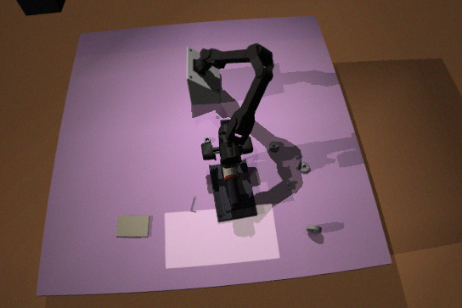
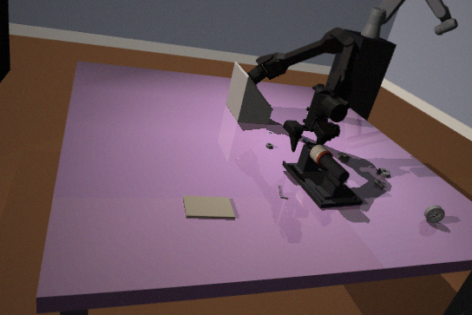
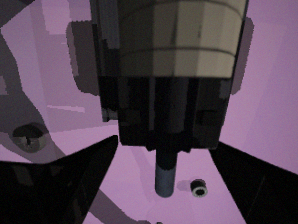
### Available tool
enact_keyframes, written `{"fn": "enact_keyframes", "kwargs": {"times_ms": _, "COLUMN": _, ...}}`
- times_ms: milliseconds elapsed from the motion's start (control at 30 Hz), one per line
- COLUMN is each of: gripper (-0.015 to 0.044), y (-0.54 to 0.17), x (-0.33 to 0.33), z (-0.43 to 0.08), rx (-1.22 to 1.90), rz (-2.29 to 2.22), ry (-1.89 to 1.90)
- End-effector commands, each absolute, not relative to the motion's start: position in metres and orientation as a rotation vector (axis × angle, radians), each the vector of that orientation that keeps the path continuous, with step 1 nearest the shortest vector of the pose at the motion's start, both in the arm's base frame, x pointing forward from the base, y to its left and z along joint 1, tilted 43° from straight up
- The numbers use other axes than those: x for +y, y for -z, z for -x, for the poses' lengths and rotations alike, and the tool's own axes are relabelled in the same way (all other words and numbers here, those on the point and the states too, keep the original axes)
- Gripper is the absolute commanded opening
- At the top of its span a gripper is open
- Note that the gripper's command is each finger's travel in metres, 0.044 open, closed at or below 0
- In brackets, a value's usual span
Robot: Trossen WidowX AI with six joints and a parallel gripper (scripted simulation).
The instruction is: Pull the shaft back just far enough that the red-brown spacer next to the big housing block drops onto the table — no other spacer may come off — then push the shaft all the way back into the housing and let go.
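A dark fixture (image 1: 237,214) (image 2: 304,182) stands on the table. It carries a stack of cream spacers (image 1: 229,171) (image 2: 317,152) (image 3: 175,62), with an orange-red band (image 1: 230,176) (image 2: 319,157) between them and a thick black cylinder (image 1: 233,193) (image 2: 337,170). In the wrist view, a dark end block (image 3: 175,110) has the thin blue-grey shaft end (image 3: 165,181) sticking out of it. My gripper (image 1: 228,149) (image 2: 307,145) (image 3: 162,141) is open, with one finger on each side near this end, apart from it. I cannot tell a separate spacer beside the housing.
A grey angled stand (image 1: 205,91) (image 2: 256,106) is at the back. A tan plate (image 1: 132,226) (image 2: 209,207) and a thin bent part (image 1: 193,204) (image 2: 281,192) lie left of the fixture. A wheel (image 1: 314,229) (image 2: 434,212), small rings (image 1: 305,167) (image 3: 199,188) and other small parts lie around it.
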State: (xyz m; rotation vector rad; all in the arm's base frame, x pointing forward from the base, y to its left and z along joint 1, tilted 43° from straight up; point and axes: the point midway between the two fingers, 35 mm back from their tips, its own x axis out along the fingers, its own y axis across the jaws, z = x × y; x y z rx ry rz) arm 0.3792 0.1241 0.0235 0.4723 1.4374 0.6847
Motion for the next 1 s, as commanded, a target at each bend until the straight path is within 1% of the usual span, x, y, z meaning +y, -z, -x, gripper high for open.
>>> {"fn": "enact_keyframes", "kwargs": {"times_ms": 0, "gripper": 0.0387, "y": -0.0236, "x": 0.1241, "z": -0.3792, "rx": 1.437, "rz": -0.472, "ry": -0.685}}
{"fn": "enact_keyframes", "kwargs": {"times_ms": 467, "gripper": 0.0020, "y": -0.0236, "x": 0.1241, "z": -0.3792, "rx": 1.437, "rz": -0.472, "ry": -0.685}}
{"fn": "enact_keyframes", "kwargs": {"times_ms": 567, "gripper": 0.0000, "y": -0.0236, "x": 0.1241, "z": -0.3792, "rx": 1.437, "rz": -0.472, "ry": -0.685}}
{"fn": "enact_keyframes", "kwargs": {"times_ms": 967, "gripper": 0.0000, "y": -0.0229, "x": 0.1235, "z": -0.3729, "rx": 1.439, "rz": -0.479, "ry": -0.685}}
